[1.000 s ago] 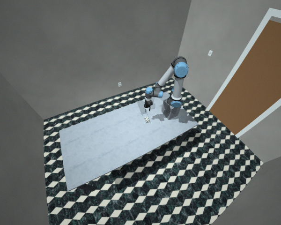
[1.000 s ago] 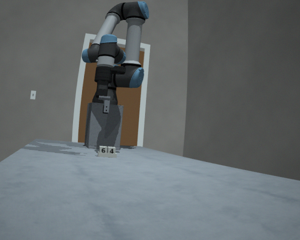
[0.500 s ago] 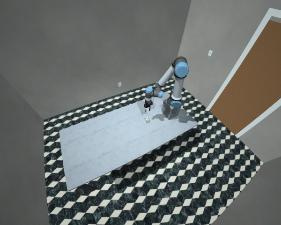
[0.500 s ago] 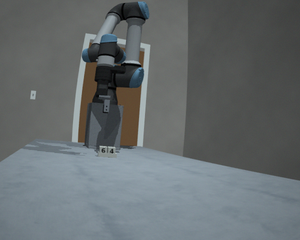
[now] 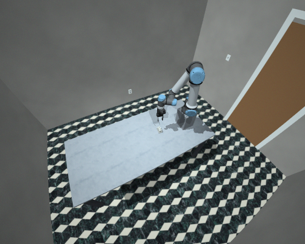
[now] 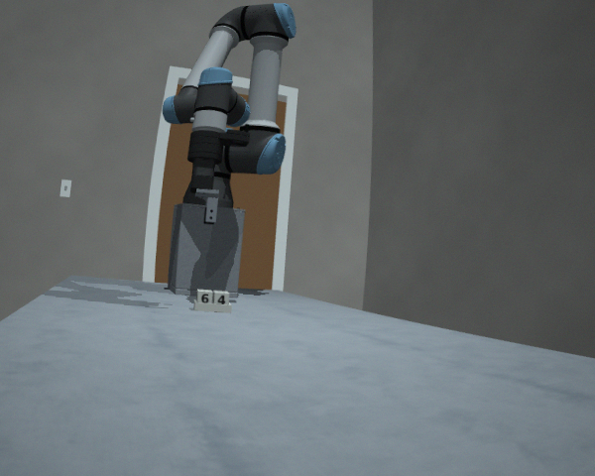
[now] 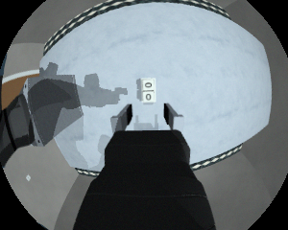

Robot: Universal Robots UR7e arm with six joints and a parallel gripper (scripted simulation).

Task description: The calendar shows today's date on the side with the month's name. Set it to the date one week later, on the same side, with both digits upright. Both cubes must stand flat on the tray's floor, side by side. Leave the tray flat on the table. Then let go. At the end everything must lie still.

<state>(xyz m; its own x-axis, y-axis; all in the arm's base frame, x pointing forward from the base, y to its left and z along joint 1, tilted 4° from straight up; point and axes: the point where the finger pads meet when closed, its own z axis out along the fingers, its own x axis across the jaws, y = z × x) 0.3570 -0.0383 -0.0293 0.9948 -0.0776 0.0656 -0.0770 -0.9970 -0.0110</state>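
Note:
The small white calendar tray [image 6: 212, 307] stands flat on the table near the robot's base, with two white cubes side by side in it. In the exterior view the left cube [image 6: 204, 297] shows 6 and the right cube [image 6: 220, 297] shows 4, both upright. The month's name is not visible in any view. The calendar also shows in the top view [image 5: 159, 129] and in the wrist view [image 7: 147, 90], where the cube tops each show a round digit. My gripper [image 7: 148, 109] is open and empty, well above the table and behind the calendar; it also shows in the top view [image 5: 159, 118] and the exterior view [image 6: 210, 210].
The robot's grey pedestal [image 6: 205, 249] stands on the table just behind the calendar. The table's far edge runs close behind the pedestal. A brown door [image 5: 277, 86] is in the wall beyond.

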